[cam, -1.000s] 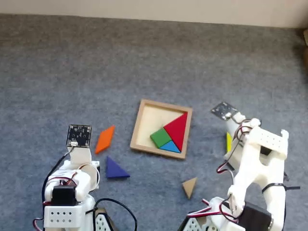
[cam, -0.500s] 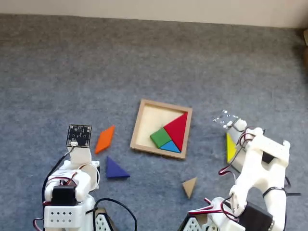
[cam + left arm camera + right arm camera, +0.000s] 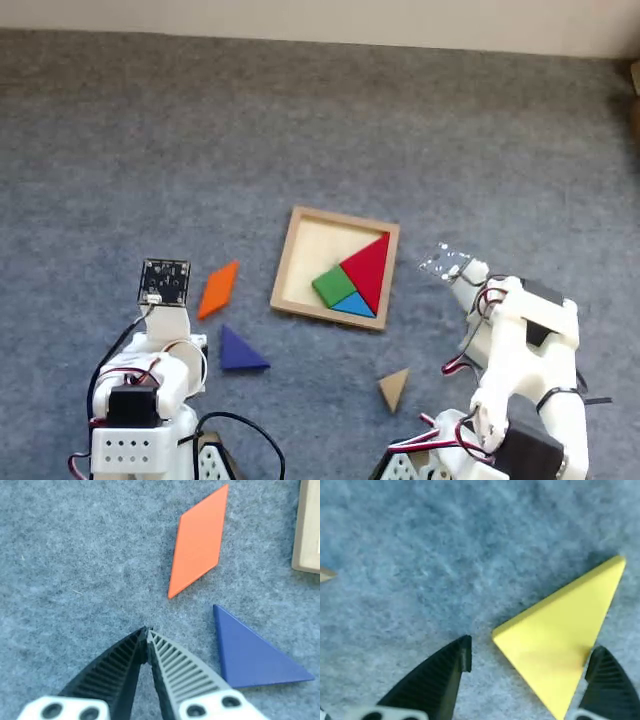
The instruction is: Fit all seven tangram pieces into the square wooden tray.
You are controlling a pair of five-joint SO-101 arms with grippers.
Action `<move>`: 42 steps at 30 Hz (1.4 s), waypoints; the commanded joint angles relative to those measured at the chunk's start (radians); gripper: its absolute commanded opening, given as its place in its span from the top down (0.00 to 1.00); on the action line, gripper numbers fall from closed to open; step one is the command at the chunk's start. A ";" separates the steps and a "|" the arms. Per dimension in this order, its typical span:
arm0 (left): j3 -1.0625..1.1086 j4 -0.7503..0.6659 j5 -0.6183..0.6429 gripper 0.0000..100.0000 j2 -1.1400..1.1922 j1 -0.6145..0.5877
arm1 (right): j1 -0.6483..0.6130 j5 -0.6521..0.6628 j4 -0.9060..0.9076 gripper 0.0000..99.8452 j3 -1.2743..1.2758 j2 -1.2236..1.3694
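The square wooden tray (image 3: 293, 262) holds a red triangle (image 3: 368, 268), a green square (image 3: 333, 286) and a light blue triangle (image 3: 353, 305) in its near right part. Left of the tray lie an orange parallelogram (image 3: 218, 288) (image 3: 199, 540) and a dark blue triangle (image 3: 240, 352) (image 3: 250, 652). A tan triangle (image 3: 394, 387) lies in front of the tray. My left gripper (image 3: 146, 632) is shut and empty on the carpet just short of the orange piece. My right gripper (image 3: 531, 656) is open, low over the carpet, with a yellow triangle (image 3: 560, 630) lying flat between its fingers.
Everything rests on grey carpet. The left arm (image 3: 150, 385) stands at the near left, the right arm (image 3: 520, 345) at the near right, right of the tray. The tray's edge (image 3: 307, 530) shows beyond the orange piece. A tan corner (image 3: 324, 573) shows at the right wrist view's edge.
The right arm has swung toward the tray and lowered, now covering the yellow triangle in the high view. The left arm and the other pieces have stayed put.
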 commanded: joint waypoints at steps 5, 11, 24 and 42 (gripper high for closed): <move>0.019 0.003 0.008 0.99 -0.042 -0.013 | -0.053 0.003 -0.021 0.65 -0.002 -0.039; 0.019 0.003 0.008 0.99 -0.042 -0.013 | -0.050 0.003 -0.070 0.65 0.024 -0.038; 0.019 0.003 0.008 0.99 -0.042 -0.013 | -0.051 0.003 -0.188 0.69 0.124 -0.039; 0.019 0.003 0.008 0.99 -0.042 -0.013 | -0.051 -0.074 -0.186 0.76 0.122 -0.039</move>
